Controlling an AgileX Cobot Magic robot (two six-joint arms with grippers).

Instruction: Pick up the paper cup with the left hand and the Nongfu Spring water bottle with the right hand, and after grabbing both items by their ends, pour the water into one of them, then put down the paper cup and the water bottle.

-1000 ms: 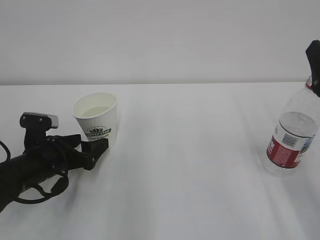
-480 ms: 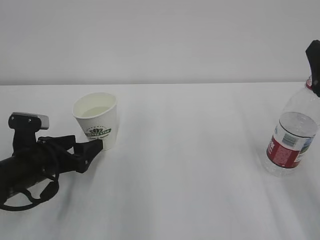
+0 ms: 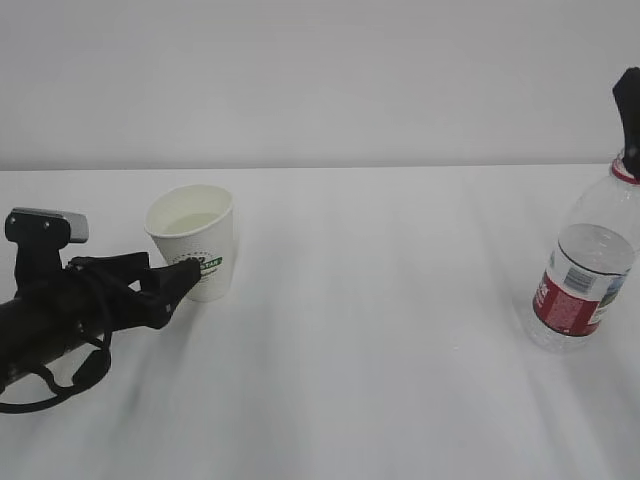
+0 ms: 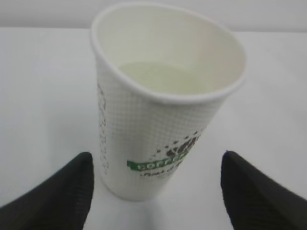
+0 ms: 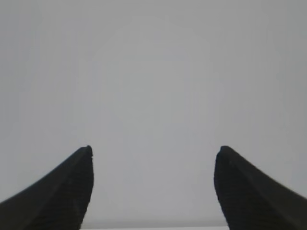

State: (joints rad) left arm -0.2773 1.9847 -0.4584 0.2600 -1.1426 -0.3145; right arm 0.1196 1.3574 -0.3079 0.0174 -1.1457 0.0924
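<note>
White paper cup (image 3: 192,241) upright at left; uncapped, red-labelled water bottle (image 3: 588,270) upright far right.

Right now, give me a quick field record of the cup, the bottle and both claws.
paper cup: upright on the white table, pale liquid inside
left claw: open, fingers just short of the cup, not gripping it
water bottle: upright at the right edge, uncapped, partly full
right claw: open, empty, facing a blank wall
pouring: appears done
</note>
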